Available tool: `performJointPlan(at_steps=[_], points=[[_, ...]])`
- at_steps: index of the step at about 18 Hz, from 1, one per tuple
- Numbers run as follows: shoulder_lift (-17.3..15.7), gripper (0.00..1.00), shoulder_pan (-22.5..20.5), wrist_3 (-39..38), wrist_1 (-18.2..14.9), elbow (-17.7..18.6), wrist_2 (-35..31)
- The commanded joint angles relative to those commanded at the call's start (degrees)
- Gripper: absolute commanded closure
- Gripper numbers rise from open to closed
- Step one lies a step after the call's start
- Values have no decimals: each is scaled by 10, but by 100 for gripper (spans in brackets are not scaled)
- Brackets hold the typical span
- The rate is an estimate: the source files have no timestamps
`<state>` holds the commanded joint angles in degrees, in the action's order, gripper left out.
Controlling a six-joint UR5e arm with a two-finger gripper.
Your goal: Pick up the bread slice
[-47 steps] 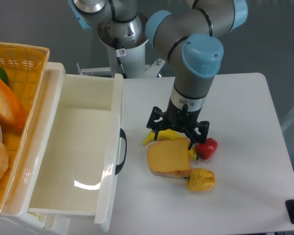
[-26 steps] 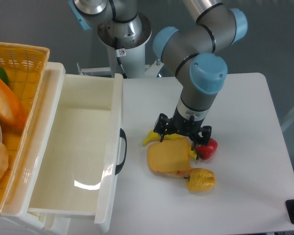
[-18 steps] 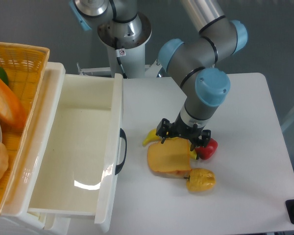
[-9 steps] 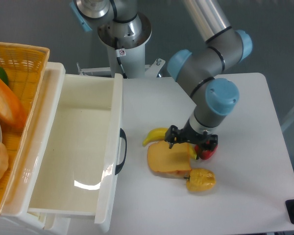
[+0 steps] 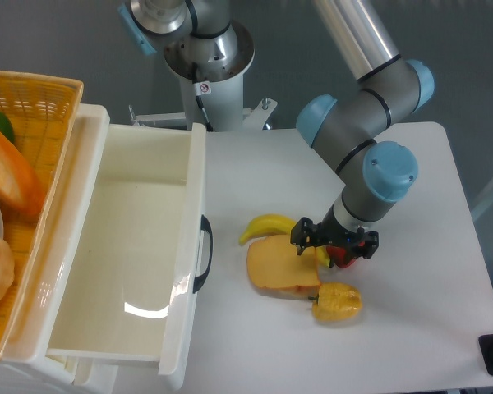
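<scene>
While the white table (image 5: 411, 328) spreads under everything, the biggest thing on it is the open white drawer (image 5: 123, 246), a pale bin at the left with a dark handle (image 5: 204, 253) on its right wall. At the far left edge sits a woven yellow basket (image 5: 37, 107) holding a long orange loaf (image 5: 8, 176) and a bit of something green. The UR5e arm (image 5: 370, 123), grey with light-blue joint caps, reaches down from the top of the view and bends over the cluster of toy food right of the drawer.

Among that cluster the bread slice (image 5: 281, 267) is the largest piece: 1 flat, squarish slice with a yellow-orange face and darker crust edge, lying flat on the table between the drawer handle and the peppers. A yellow banana (image 5: 263, 226) curves just beyond its far edge, touching or nearly so. A lumpy yellow bell pepper (image 5: 338, 301) lies just beside its near right corner. A red pepper (image 5: 349, 254) sits at its right side, mostly hidden by the tool.

Low over the slice's far right corner hangs the black gripper (image 5: 333, 243), its 2 fingers (image 5: 302, 235) pointing down, one near the slice's edge and the other over the red pepper. Its jaws stand spread apart, pinching nothing that can be seen.
</scene>
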<state>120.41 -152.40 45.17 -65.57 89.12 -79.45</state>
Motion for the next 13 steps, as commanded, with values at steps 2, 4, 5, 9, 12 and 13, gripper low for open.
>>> performJointPlan(at_steps=[2, 4, 5, 9, 12, 13], points=[[3, 0, 4, 0, 1, 5, 0], [6, 0, 7, 0, 1, 5, 0], [8, 0, 11, -1, 1, 5, 0], [11, 0, 14, 0, 1, 6, 0], [11, 16, 15, -3, 0, 5, -1], [11, 22, 15, -4, 0, 5, -1]])
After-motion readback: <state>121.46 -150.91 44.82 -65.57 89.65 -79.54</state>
